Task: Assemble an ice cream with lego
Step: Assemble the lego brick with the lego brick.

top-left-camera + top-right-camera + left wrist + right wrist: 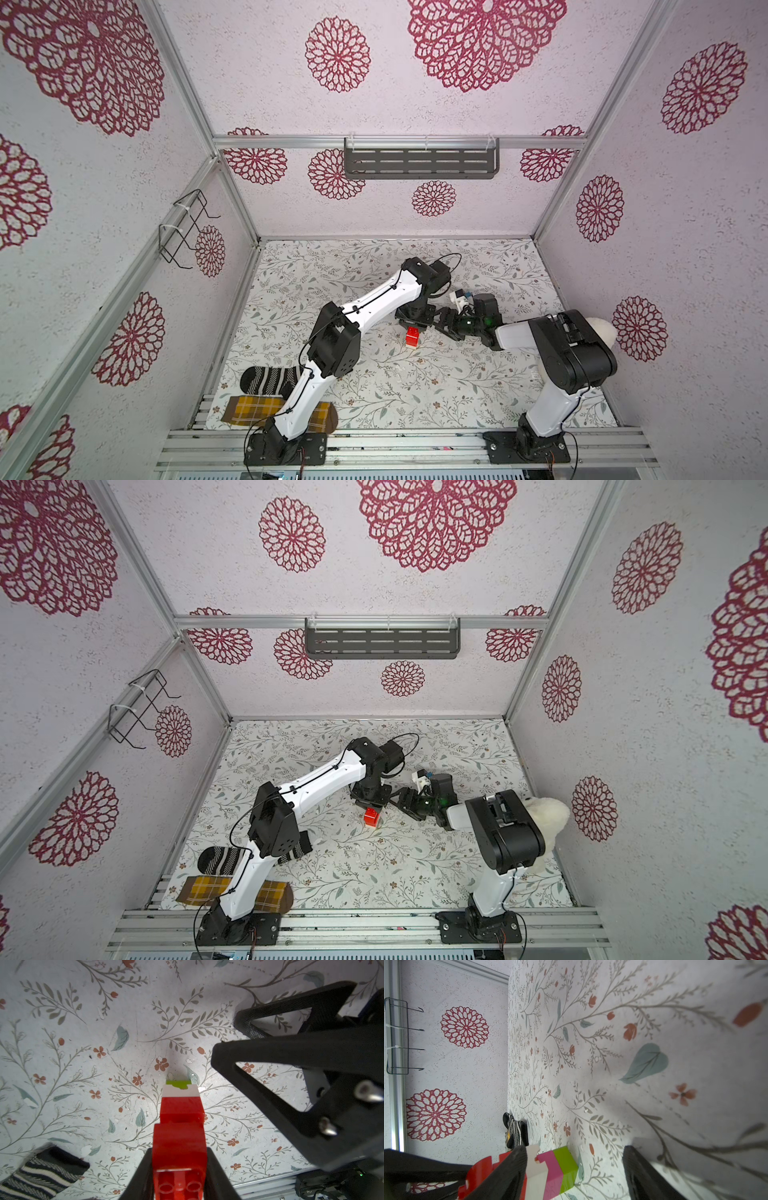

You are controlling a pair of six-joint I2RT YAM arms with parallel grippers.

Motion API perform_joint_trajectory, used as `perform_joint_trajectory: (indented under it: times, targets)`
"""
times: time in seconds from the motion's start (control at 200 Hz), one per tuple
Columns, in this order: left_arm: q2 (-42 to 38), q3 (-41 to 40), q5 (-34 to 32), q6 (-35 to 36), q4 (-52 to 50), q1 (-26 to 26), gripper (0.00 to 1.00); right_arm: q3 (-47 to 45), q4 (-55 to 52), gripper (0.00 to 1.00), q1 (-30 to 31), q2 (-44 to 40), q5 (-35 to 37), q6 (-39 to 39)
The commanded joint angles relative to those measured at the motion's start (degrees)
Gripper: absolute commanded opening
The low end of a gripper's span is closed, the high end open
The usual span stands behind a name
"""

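Pinching the red end of the ice cream (180,1126), the left fingers (141,1174) are holding it tall, with its green end pointing down at the flowery desk (62,1012). The right fingers (270,1051) are hovering spread wide just beside its lower end. The bricks are looking smooth, shiny and hard, with square corners.

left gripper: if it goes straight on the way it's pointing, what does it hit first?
The table. The left gripper is shut on the red end of the brick stack and points down, so the stack's green brick leads. It looks on or just off the table; contact is unclear.
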Motion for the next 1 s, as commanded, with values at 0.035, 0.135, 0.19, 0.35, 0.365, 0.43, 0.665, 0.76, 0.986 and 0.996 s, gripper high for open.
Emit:
perform_joint_trajectory:
  times: [0.035, 0.135, 0.19, 0.35, 0.365, 0.43, 0.665, 0.76, 0.986, 0.996]
  targets:
    - [2.32, -0.81, 0.08, -0.84, -0.16, 0.04, 0.0, 1.15, -1.31, 0.77, 0.28, -0.45, 1.04, -1.4]
    - [2.05, -1.63, 0.34, -1.49, 0.5, -0.01, 0.01, 1.15, -1.34, 0.77, 0.25, -0.49, 1.04, -1.43]
    - [1.97, -2.19, 0.7, -2.15, 1.08, -0.05, 0.03, 1.21, -1.43, 0.77, 0.27, -0.48, 1.04, -1.41]
    - [2.82, -2.81, -0.24, -3.79, 1.29, -1.07, 0.1, 1.24, -1.5, 0.77, 0.37, -0.46, 1.22, -1.43]
    - [2.91, -2.87, -0.37, -3.9, 1.39, -1.17, 0.11, 1.24, -1.52, 0.77, 0.39, -0.45, 1.22, -1.39]
    - [3.27, -3.15, -1.6, -4.77, 1.36, -1.68, 0.16, 1.32, -1.56, 0.77, 0.49, -0.4, 1.22, -1.51]
    - [4.73, -5.35, -2.79, -5.36, 2.48, -2.24, 0.23, 1.46, -2.0, 0.77, 0.74, -0.43, 1.39, -1.69]
    - [5.28, -5.56, -2.52, -5.36, 2.95, -2.07, 0.23, 1.54, -2.17, 0.77, 0.78, -0.47, 1.39, -1.63]
    - [6.45, -7.56, -1.39, -5.9, 5.19, -1.99, 0.25, 1.59, -2.35, 0.77, 0.88, -0.44, 1.39, -1.76]
    - [6.49, -7.76, -1.23, -5.89, 5.35, -1.98, 0.25, 1.59, -2.35, 0.77, 0.85, -0.38, 1.39, -1.76]
